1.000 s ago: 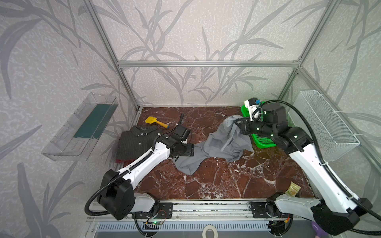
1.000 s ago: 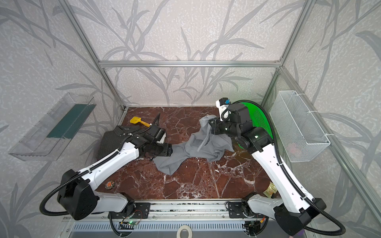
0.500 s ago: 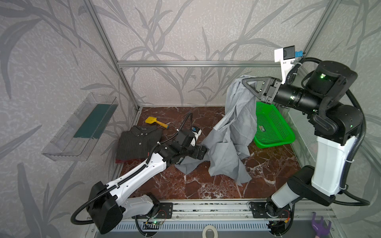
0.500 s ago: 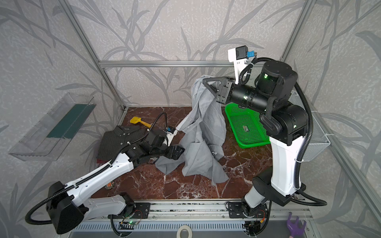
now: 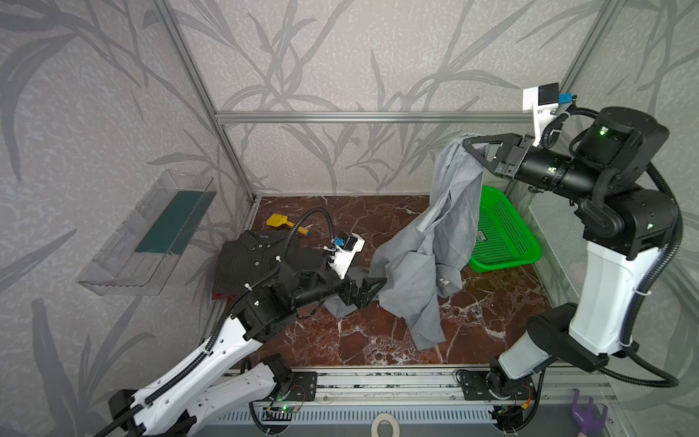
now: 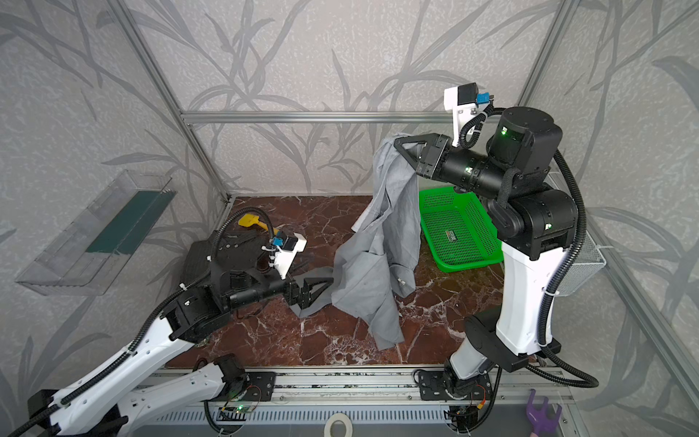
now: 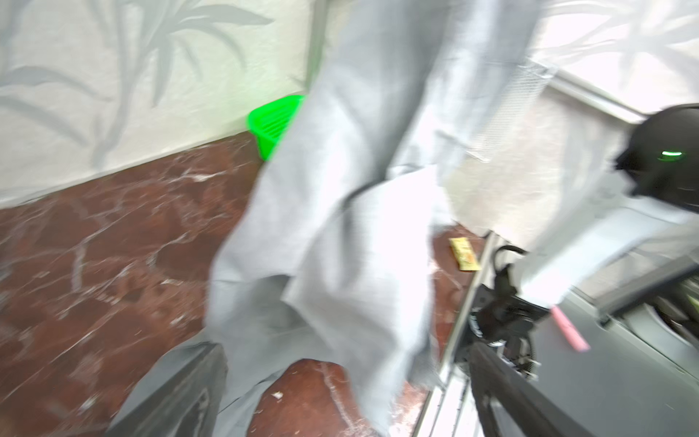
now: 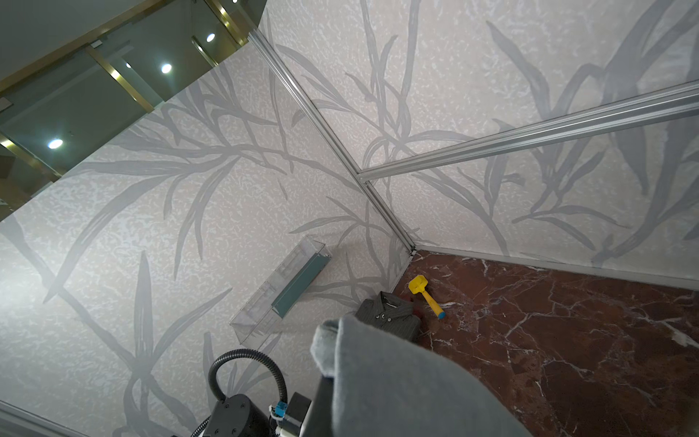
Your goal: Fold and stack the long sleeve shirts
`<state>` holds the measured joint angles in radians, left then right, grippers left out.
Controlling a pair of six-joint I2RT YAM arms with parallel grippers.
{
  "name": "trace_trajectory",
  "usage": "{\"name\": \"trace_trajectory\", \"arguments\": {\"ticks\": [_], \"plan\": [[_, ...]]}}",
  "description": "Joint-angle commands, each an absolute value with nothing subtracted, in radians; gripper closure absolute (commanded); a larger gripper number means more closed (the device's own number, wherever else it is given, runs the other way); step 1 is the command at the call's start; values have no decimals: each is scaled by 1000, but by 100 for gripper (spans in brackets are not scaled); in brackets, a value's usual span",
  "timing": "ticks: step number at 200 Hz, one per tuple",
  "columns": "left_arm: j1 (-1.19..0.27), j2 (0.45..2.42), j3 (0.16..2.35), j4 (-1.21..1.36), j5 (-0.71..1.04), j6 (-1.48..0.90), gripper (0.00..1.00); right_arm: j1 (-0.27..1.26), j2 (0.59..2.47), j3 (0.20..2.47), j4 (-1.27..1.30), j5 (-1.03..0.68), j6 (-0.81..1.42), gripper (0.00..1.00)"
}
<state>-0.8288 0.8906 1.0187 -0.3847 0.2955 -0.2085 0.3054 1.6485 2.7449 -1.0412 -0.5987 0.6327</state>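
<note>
Now the right gripper (image 5: pixel 470 145) (image 6: pixel 398 142) is clamped on the top edge of the plain light-grey collared cloth shirt (image 5: pixel 416 265) (image 6: pixel 370 272), holding it high over the far right of the red-brown marble tabletop (image 5: pixel 378 340). In both top views the shirt hangs at the left edge of the green plastic mesh basket (image 5: pixel 503 242) (image 6: pixel 457 234). Its lower part trails on the marble near the middle, and one grey strip stretches left along the surface. The left gripper (image 5: pixel 372 289) (image 6: pixel 317 289) is raised, just left of the hanging cloth and above that strip. In the left wrist view its jaws stand wide apart, with the blurred cloth (image 7: pixel 340 189) just beyond them. At the far left lies the folded dark charcoal pinstriped collared shirt (image 5: pixel 246 261) (image 8: pixel 389 314). A sliver of dark red garment (image 5: pixel 221 295) shows under its near edge, and a yellow plastic toy shovel (image 5: pixel 278 221) lies just beyond it.
</note>
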Motion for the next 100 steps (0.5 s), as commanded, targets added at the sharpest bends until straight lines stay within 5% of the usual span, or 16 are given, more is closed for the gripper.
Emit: {"name": "trace_trajectory", "arguments": {"ticks": [1, 100], "plan": [[-881, 973, 1015, -408, 354, -173, 1, 303, 1624, 2728, -997, -584, 606, 100], [-989, 1141, 965, -159, 284, -290, 1, 304, 1581, 2682, -972, -571, 611, 100]]}}
